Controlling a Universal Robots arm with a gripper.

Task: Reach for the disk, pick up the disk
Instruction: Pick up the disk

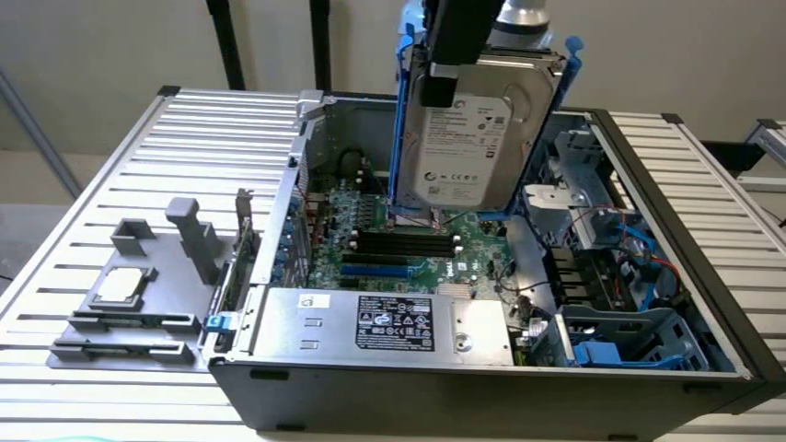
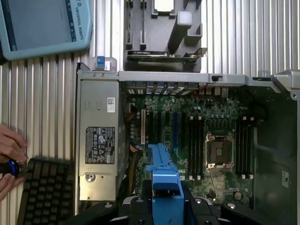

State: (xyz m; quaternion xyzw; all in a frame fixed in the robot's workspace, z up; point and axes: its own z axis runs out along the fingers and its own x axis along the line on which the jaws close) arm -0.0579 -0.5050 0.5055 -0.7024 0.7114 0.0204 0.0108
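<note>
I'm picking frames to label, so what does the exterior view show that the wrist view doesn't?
Exterior view alone: the rectangular silver hard drive with a white label, hanging clear above the open computer case, clamped by the black gripper. Wrist view alone: a light blue tablet, a black keyboard, a person's hand. Both: the drive's blue plastic bracket, green motherboard, grey power supply.

"UNIVERSAL ROBOTS" runs along the edge of the pale blue tablet point(image 2: 44, 26). The white label on the disk point(image 1: 473, 138) and the black sticker on the power supply point(image 1: 393, 322) carry print too small to read.
</note>
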